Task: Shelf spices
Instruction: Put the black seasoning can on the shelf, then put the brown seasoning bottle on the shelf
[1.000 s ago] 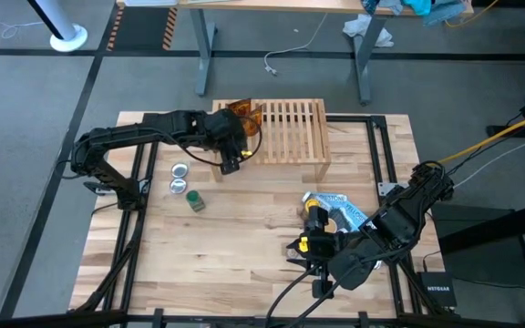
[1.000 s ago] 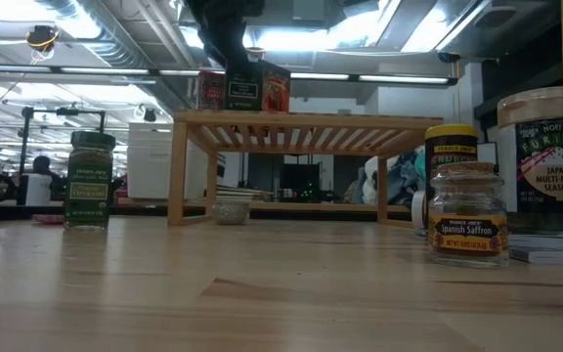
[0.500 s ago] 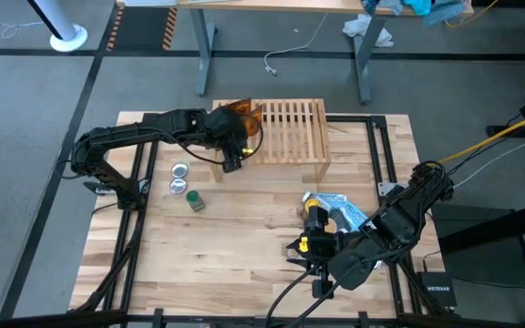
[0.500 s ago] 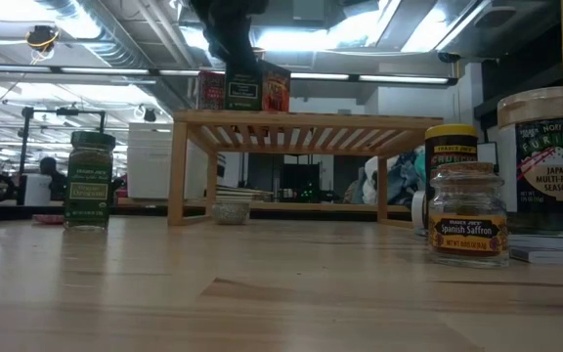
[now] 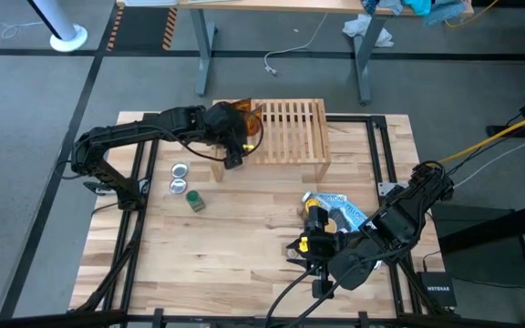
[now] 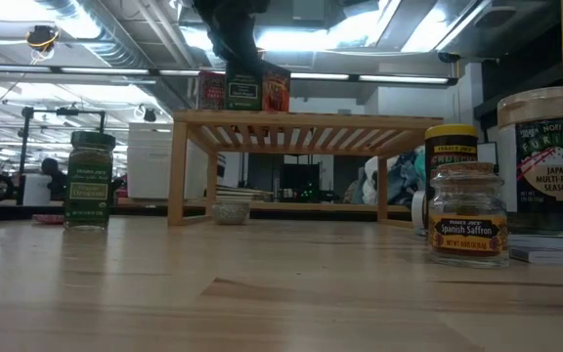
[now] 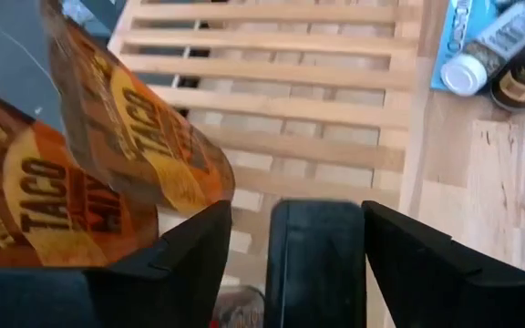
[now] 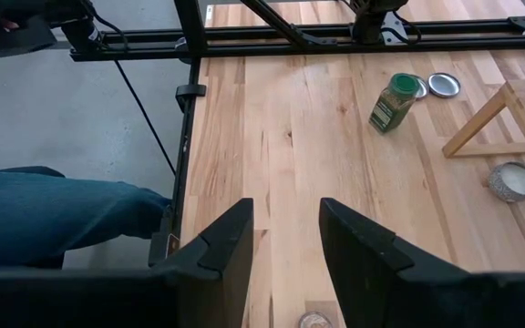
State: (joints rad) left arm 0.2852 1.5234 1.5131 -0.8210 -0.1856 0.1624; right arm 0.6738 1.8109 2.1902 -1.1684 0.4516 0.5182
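Observation:
The shelf (image 5: pixel 285 130) stands at the table's far middle, with orange packets (image 7: pixel 108 155) at its left end. A dark square tin (image 7: pixel 317 260) stands upright on the slats beside them, also in the low view (image 6: pixel 243 91). My left gripper (image 7: pixel 296 219) hangs over the shelf's left end (image 5: pixel 232 157), open, with one finger on either side of the tin. My right gripper (image 8: pixel 285 246) waits open with nothing between its fingers at the near right (image 5: pixel 310 246). A green-capped jar (image 5: pixel 194 201) stands on the tabletop at the left. My left gripper straddles the tin from above at a slant. A gap shows between one finger (image 7: pixel 190 251) and the tin. The other finger (image 7: pixel 399 255) stands right beside the tin's side (image 7: pixel 358 264); whether it touches, I cannot tell.
Two flat silver discs (image 5: pixel 180 179) lie left of the shelf. More jars (image 6: pixel 468 217) and a blue pouch (image 5: pixel 343 208) sit at the near right by my right arm. A person's leg in jeans (image 8: pixel 53 214) shows beyond the table's edge.

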